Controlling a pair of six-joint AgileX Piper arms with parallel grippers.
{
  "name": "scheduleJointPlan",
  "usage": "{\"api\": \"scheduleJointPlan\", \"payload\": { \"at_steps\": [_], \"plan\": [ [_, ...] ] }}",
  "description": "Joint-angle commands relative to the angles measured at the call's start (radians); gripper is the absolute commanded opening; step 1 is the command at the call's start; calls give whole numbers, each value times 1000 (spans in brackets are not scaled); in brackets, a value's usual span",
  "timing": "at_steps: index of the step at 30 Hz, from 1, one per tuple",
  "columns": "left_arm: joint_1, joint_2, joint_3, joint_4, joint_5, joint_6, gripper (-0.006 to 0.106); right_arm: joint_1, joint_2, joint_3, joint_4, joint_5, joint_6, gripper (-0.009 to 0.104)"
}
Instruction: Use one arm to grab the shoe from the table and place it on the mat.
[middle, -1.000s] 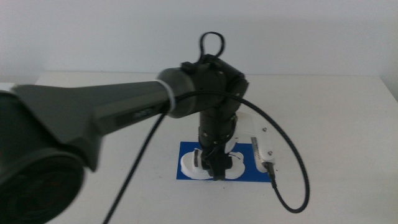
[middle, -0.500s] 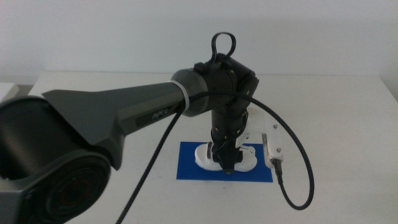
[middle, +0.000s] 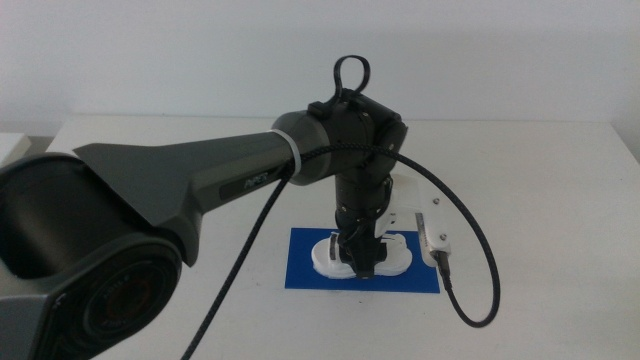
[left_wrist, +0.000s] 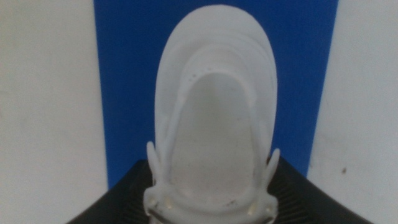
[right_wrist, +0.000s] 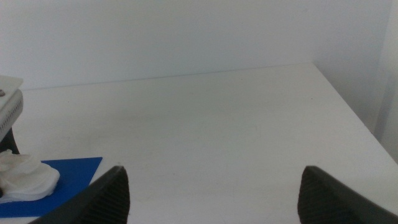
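The white shoe (middle: 385, 256) lies on the dark blue mat (middle: 305, 270) near its middle. Its strap shows in the left wrist view. My left arm reaches in from the left and points straight down. Its gripper (middle: 362, 264) is shut on the shoe. In the left wrist view the shoe (left_wrist: 214, 118) fills the picture between the two dark jaws of the gripper (left_wrist: 211, 173), with the mat (left_wrist: 124, 93) beneath it. My right gripper (right_wrist: 214, 199) is open and empty over bare table, off the middle view. The right wrist view shows the shoe (right_wrist: 25, 177) and a corner of the mat (right_wrist: 71, 169).
The white table (middle: 520, 180) surrounds the mat on all sides. The left arm's white wrist camera plate (middle: 432, 232) and its looping black cable (middle: 490, 280) hang over the mat's right end. The table's right edge (right_wrist: 354, 112) is well away from the right gripper.
My left gripper has carried the shoe from the mat's left part to its middle and lowered a little. In the last half second it has hardly moved.
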Motion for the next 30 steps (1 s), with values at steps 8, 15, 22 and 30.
{"api": "scheduleJointPlan", "payload": {
  "at_steps": [8,15,22,30],
  "plan": [
    [45,-33,-58,-26,143,-9,94,0,-5,2,-5,-6,-6,79],
    [84,-206,-94,-78,143,-156,94,0,-5,2,-5,-6,-6,79],
    [207,-604,97,-136,143,-486,94,0,-5,2,-5,-6,-6,79],
    [340,-1132,601,50,-10,-904,94,0,-5,2,-5,-6,-6,79]
  ]
}}
